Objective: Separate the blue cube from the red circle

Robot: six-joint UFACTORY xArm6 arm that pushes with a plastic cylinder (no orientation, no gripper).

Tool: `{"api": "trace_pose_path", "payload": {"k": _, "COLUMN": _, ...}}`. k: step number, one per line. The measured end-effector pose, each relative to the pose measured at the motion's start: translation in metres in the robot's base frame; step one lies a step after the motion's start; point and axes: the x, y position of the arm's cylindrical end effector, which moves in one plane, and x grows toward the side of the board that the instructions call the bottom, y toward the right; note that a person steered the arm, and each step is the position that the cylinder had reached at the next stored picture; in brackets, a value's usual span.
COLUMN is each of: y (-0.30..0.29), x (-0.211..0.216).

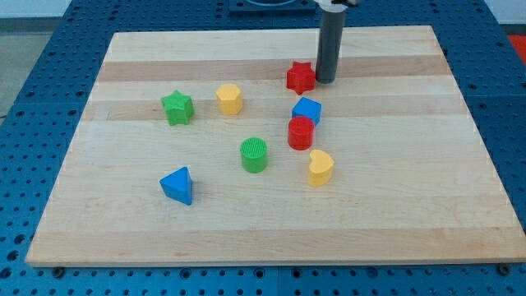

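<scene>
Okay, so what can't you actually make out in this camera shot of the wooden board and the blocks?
- Camera view, top edge: the arm above my tip is cut off.
- Red star block: whether my tip touches it; they sit too close.
- Blue cube and red cylinder: the cylinder overlaps the cube's lower edge, hiding any gap.

My tip (325,81) stands upright, rod vertical.

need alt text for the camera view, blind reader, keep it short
My tip rests beside the red star, on its right, near the top of a wooden board. Below them the blue cube touches the red circle. Scattered around are a green star, yellow hexagon, green cylinder, yellow heart and blue triangle.
</scene>
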Motion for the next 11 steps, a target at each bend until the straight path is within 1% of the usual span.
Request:
{"api": "trace_pose_path", "payload": {"k": 2, "y": 0.004, "x": 0.052}}
{"api": "trace_pose_path", "payload": {"k": 3, "y": 0.005, "x": 0.066}}
{"api": "trace_pose_path", "payload": {"k": 4, "y": -0.015, "x": 0.071}}
{"api": "trace_pose_path", "payload": {"k": 6, "y": -0.022, "x": 0.1}}
{"api": "trace_pose_path", "payload": {"k": 8, "y": -0.049, "x": 0.093}}
{"api": "trace_pose_path", "payload": {"k": 9, "y": -0.055, "x": 0.09}}
{"api": "trace_pose_path", "payload": {"k": 11, "y": -0.06, "x": 0.07}}
